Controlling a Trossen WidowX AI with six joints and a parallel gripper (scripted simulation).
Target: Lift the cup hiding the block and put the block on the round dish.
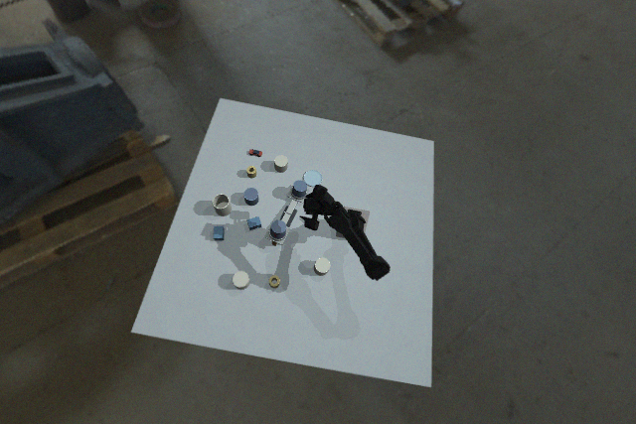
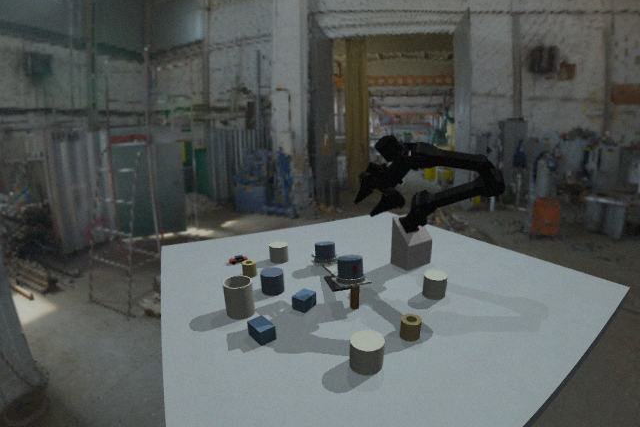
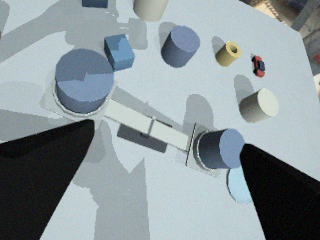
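My gripper (image 1: 304,212) (image 2: 363,208) (image 3: 170,139) is open and empty, high above the balance (image 1: 289,213) (image 3: 127,114). One blue cup (image 1: 277,228) (image 2: 347,268) (image 3: 82,82) stands on the end at the left of the wrist view; this end looks raised above the table. The other blue cup (image 1: 299,188) (image 2: 324,250) (image 3: 230,149) stands on the opposite end, beside the pale blue round dish (image 1: 312,177) (image 3: 239,187). That end looks lower. The dish lies on the table, partly behind a finger in the wrist view. No block shows under either cup.
A brown upright piece (image 2: 354,297) is near the raised end. Around the balance are a blue cylinder (image 1: 250,196) (image 2: 272,281) (image 3: 180,46), blue blocks, several white cylinders, yellow rings, a hollow grey cup (image 1: 222,204) (image 2: 238,297) and a red toy car (image 1: 254,152) (image 3: 258,66).
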